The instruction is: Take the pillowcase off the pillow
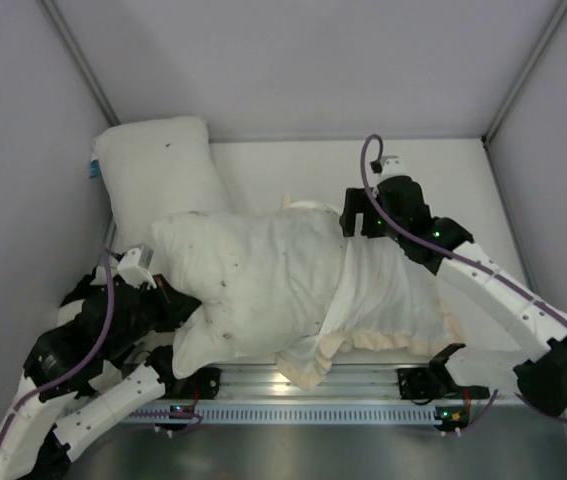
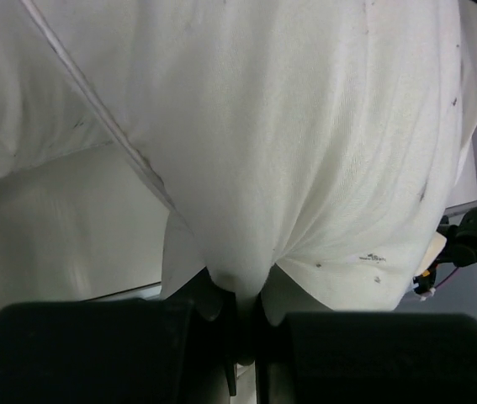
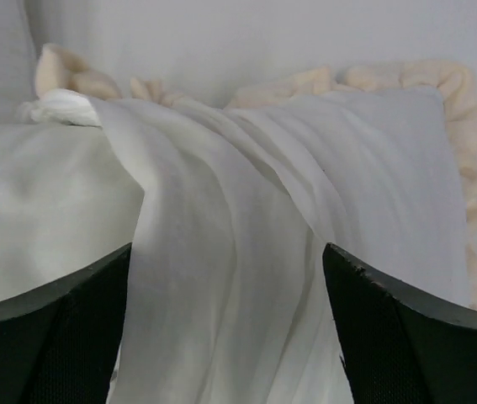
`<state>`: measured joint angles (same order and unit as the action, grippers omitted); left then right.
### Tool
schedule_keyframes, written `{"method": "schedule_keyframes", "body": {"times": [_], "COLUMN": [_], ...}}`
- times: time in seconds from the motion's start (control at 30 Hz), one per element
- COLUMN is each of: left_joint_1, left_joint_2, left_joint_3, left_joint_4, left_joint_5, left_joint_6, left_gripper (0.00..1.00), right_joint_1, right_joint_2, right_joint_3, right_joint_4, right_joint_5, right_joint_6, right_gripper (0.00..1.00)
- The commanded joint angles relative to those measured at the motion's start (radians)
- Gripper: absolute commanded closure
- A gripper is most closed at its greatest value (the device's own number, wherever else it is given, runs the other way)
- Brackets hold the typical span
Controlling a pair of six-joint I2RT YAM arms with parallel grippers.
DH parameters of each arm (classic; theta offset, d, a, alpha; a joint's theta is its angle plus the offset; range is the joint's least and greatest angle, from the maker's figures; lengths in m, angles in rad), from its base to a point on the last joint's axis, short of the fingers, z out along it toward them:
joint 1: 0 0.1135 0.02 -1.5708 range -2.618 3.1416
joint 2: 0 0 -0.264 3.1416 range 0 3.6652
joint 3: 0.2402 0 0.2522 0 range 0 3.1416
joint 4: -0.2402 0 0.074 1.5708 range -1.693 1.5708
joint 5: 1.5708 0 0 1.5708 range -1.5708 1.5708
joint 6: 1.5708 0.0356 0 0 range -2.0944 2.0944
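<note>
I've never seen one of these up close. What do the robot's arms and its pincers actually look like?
The left arm and right arm are white tube-like segments linked by chunky black joints. A purple cable loops along each, and small green lights glow on the joints. The left gripper and right gripper have blocky matte-black fingers.

The bare table (image 1: 293, 165) at the back and on the far right is open for a hand to pass. A white pillow (image 1: 153, 165) fills the back left corner, beside the wall (image 1: 23, 150). The speckled pillow (image 1: 253, 280) and its cover (image 1: 393, 295) fill the middle, right up to the front rail (image 1: 343, 385).
</note>
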<state>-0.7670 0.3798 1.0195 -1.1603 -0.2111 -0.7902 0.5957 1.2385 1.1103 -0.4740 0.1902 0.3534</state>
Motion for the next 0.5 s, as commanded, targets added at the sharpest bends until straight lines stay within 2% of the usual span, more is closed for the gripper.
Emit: {"method": "schedule_keyframes", "body": {"times": [0.0,0.13,0.27,0.47], "left_joint_1": [0.008,0.008,0.008,0.008], "left_joint_2": [0.062,0.12,0.18,0.238], "left_joint_3": [-0.009,-0.021,-0.033,-0.03], "left_joint_4": [0.197,0.258,0.312,0.375], "left_joint_5": [-0.016,0.002,0.015,0.018], "left_joint_6": [0.031,0.074,0.092,0.123], "left_gripper": [1.0,1.0,1.0,1.0], "right_joint_1": [0.039,0.099,0.148,0.286], "right_joint_2": [-0.192,-0.379,-0.511,-0.536], "right_joint_3": [-0.071,-0.199,-0.325,-0.466], "right_joint_4": [-0.026,-0.06,-0.06,-0.005], "right_joint_5": [0.065,0.042,-0.05,-0.034], "right_joint_6": [0.053,0.113,0.179,0.335], "right_gripper": [0.13,0.0,0.01,0.01]}}
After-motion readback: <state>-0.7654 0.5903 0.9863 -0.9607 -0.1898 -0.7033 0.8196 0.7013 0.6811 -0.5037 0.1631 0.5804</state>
